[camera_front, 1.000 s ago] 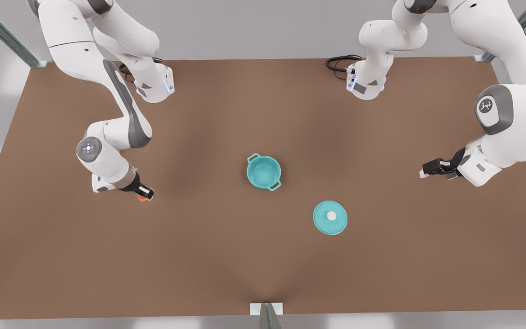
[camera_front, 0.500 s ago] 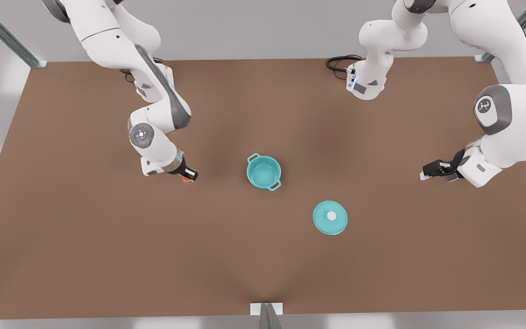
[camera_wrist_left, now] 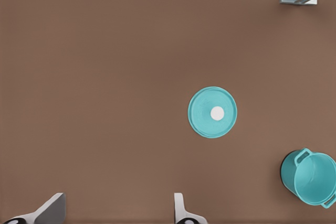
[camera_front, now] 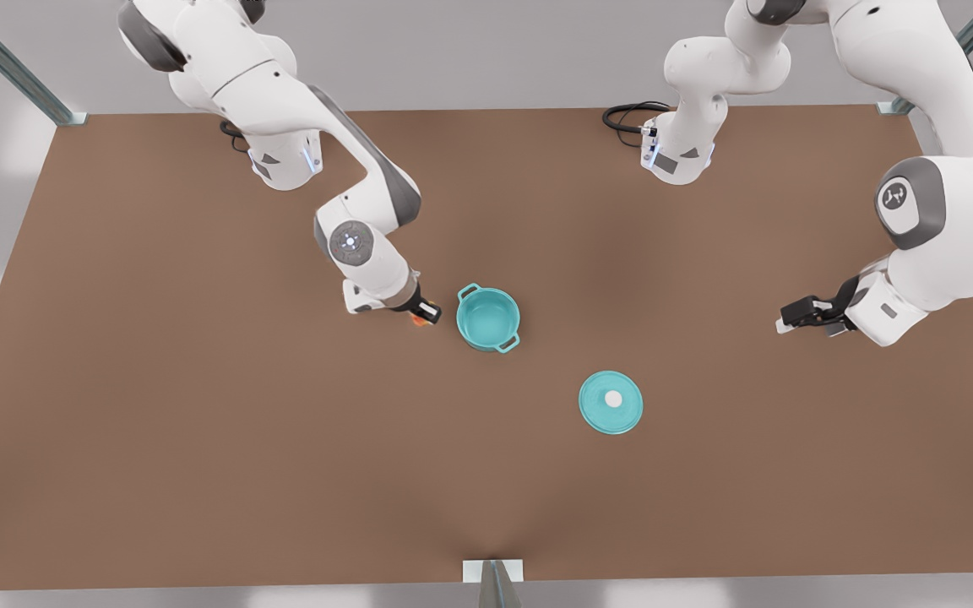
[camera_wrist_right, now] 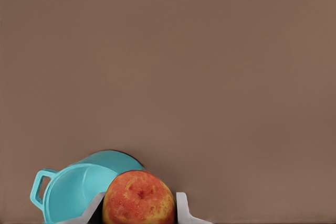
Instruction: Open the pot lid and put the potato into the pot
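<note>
Potato (camera_wrist_right: 138, 198): clamped in right gripper (camera_front: 426, 316), just beside pot (camera_front: 487, 317), on the front view's left of it.
Left gripper (camera_front: 793, 316): waiting, fingers spread, well apart.
Pot lid (camera_front: 611, 402): off, on table (camera_front: 199, 439).

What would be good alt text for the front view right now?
The right gripper holds the potato just beside the open pot, on the front view's left. The lid lies flat on the brown table, apart from the pot, while the left gripper waits at the front view's right.

Right tool (camera_front: 426, 317) grips the potato (camera_front: 421, 320) just beside the open pot (camera_front: 487, 317) — pot lid (camera_front: 611, 402) lies apart.
</note>
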Robot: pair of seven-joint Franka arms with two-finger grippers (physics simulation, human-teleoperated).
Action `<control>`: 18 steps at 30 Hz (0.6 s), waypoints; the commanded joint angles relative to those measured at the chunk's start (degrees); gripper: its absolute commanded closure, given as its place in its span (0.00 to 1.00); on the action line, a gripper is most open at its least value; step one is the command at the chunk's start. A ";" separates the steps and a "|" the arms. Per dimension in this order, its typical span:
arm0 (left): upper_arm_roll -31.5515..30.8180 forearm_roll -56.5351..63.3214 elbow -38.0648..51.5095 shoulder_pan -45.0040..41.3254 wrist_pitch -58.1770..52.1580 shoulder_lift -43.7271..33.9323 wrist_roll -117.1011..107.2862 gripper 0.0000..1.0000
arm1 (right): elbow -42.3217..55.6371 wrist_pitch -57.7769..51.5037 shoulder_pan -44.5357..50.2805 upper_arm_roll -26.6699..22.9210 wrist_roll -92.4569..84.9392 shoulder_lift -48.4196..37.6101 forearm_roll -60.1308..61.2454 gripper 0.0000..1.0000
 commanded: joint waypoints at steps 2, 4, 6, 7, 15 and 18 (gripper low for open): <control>0.00 -0.04 -0.05 0.11 0.30 0.01 0.13 0.00 | 3.42 -0.47 7.50 -6.16 19.80 2.28 1.03 0.52; 0.01 -0.04 0.03 0.11 0.13 0.01 0.13 0.00 | 6.14 -0.47 10.84 -8.98 20.86 4.21 1.82 0.52; 0.00 -0.04 0.12 0.11 0.21 0.01 0.04 0.00 | 7.55 -0.47 15.41 -12.66 21.74 5.53 3.58 0.52; 0.09 -0.13 -0.05 0.11 0.04 -0.07 0.04 0.00 | 7.64 -0.47 19.80 -16.62 21.74 5.71 5.25 0.52; 0.27 -0.39 -0.05 1.43 0.83 0.54 1.97 0.00 | 11.41 -0.83 26.93 -21.11 24.28 8.34 8.15 0.52; 0.01 -0.39 -0.23 1.34 1.53 0.72 1.36 0.00 | 13.87 -0.83 27.46 -21.64 25.78 10.63 8.15 0.52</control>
